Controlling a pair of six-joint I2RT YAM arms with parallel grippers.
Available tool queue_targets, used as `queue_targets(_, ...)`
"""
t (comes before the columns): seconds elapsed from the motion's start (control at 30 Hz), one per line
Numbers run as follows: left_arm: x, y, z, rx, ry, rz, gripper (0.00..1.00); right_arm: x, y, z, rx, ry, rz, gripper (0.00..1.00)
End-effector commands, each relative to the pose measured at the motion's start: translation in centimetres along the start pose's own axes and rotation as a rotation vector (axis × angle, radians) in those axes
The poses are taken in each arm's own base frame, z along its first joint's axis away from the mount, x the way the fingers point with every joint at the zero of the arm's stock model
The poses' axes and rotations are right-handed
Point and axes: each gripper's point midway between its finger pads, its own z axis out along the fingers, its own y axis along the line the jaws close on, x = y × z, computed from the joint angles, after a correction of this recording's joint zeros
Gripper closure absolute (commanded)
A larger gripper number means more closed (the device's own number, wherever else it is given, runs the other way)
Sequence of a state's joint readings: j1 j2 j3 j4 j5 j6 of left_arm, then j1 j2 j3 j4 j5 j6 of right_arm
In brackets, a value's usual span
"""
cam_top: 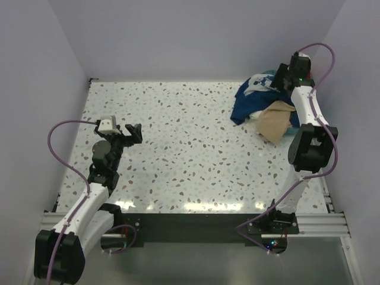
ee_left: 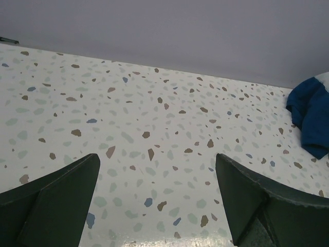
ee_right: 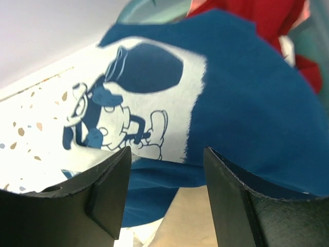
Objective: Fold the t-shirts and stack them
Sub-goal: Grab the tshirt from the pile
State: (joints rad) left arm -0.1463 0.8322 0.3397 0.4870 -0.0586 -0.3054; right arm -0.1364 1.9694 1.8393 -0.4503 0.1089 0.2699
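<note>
A crumpled navy t-shirt point(cam_top: 249, 101) with a white cartoon print lies in a heap at the far right of the table, with a beige t-shirt point(cam_top: 275, 120) draped beside it. In the right wrist view the navy shirt point(ee_right: 241, 98) fills the frame, the beige shirt point(ee_right: 205, 221) lies below it and a red shirt point(ee_right: 257, 18) shows at the top. My right gripper point(cam_top: 278, 80) point(ee_right: 167, 170) is open just above the heap, holding nothing. My left gripper point(cam_top: 132, 132) point(ee_left: 157, 190) is open and empty over bare table at the left. The navy shirt's edge shows in the left wrist view point(ee_left: 311, 116).
A teal basket rim point(ee_right: 149, 7) sits under the heap at the far right, against the wall. The speckled table point(cam_top: 178, 148) is walled at the back and both sides. A black strip and metal rail point(cam_top: 196, 222) run along the near edge.
</note>
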Motion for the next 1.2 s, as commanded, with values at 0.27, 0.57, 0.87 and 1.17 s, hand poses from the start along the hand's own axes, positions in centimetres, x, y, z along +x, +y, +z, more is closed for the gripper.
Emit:
queue_targets(0.27,-1.1,-0.6,0.1,0.024,-0.047,-0.021,0.00,3.3,0.6,2.1,0.059,0.053,-0.049,0.37)
queue_targets(0.57,-1.1,-0.4,0.0,0.014,-0.048,-0.018,0.00,2.5,0.1,3.7,0.105,0.043,-0.062,0.83)
queue_targets(0.87,-1.4,-0.5,0.0,0.018,-0.053,-0.020,0.00,-3.9,0.3,-2.7,0.105,-0.134,-0.015,1.00)
queue_targets(1.17,-1.2,-0.6,0.1,0.021,-0.048,-0.018,0.00,-15.8,0.6,-12.4,0.134,-0.385,-0.009,1.00)
